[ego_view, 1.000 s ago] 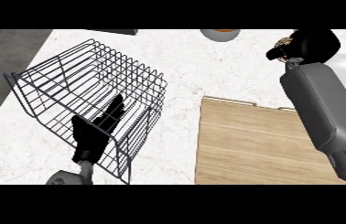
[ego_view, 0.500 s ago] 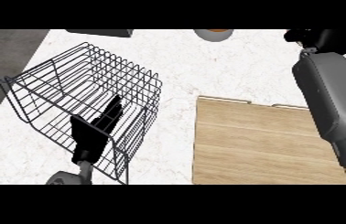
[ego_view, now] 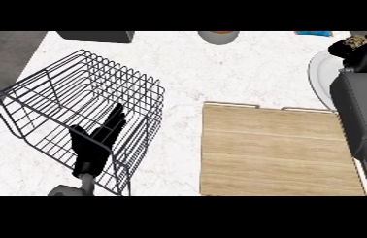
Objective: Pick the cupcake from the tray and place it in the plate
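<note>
Carried rightward, cupcake (ego_view: 353,41) sits clasped in right hand (ego_view: 349,51) over white plate (ego_view: 320,73)

One wire basket (ego_view: 86,110), one wooden tray (ego_view: 272,152), one white plate (ego_view: 320,76) and one cupcake (ego_view: 353,42) show on the bench (ego_view: 215,72), along with two black hands: left (ego_view: 97,142), right (ego_view: 347,52).

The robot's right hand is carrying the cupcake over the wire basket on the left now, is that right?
Not quite. The head view shows the right robot hand with the cupcake at the far right, above the white plate, not over the wire basket.
</note>
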